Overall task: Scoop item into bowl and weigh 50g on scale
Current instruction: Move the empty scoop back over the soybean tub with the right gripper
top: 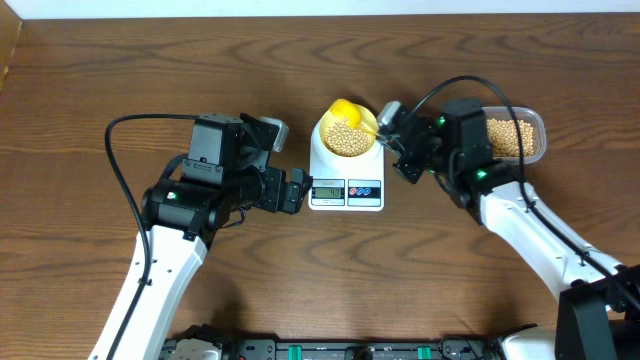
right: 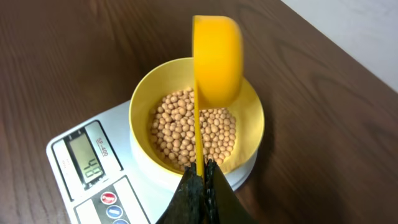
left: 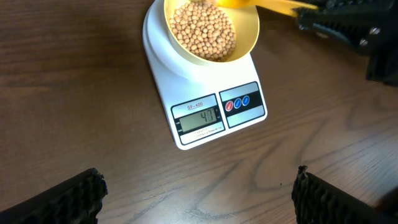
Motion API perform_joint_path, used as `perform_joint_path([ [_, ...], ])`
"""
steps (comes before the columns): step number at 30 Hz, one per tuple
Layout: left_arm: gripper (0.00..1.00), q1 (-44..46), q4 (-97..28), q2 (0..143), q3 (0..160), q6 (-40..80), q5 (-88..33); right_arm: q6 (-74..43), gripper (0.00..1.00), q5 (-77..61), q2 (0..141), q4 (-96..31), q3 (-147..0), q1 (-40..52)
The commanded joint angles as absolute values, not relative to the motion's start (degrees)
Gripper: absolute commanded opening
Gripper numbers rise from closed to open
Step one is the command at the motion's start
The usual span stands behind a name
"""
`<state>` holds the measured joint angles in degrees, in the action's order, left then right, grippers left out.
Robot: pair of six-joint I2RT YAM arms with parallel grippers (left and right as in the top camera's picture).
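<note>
Right pincer (right: 202, 180) clamped on the yellow scoop (right: 216, 62), which is tipped on edge over the bowl (right: 249, 124).

The bowl sits on the scale (left: 161, 68) in the middle of the worktop (top: 100, 80), and the beans (right: 186, 130) cover its bottom. My left pincer (left: 199, 199) hangs wide open and empty, just beside the scale's display end. More beans fill the clear tub (top: 540, 125) by my right arm.
</note>
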<state>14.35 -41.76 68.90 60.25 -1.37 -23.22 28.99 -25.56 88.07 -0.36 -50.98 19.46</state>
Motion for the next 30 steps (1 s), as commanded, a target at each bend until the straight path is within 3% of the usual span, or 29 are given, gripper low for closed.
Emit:
perform_joint_path([
  [1,0.98,14.2,-41.7,68.9,60.3,-1.9,-22.9,31.2,0.01,-21.3,86.7,-0.4,-51.4,21.5],
  [9,0.98,14.2,-41.7,68.9,60.3,-1.9,-22.9,6.7,0.01,-21.4,85.3,1.6,-51.4,21.4],
  [15,0.98,14.2,-41.7,68.9,60.3,-1.9,-22.9,-1.5,0.01,-21.1,78.0,3.1,-51.4,14.1],
  [24,0.98,14.2,-41.7,68.9,60.3,-1.9,-22.9,-5.2,0.01,-18.8,71.6,-22.5,-51.4,-11.6],
  [30,0.98,14.2,-41.7,68.9,60.3,-1.9,-22.9,-9.3,0.02,-7.2,71.6,-30.1,-51.3,-14.9],
])
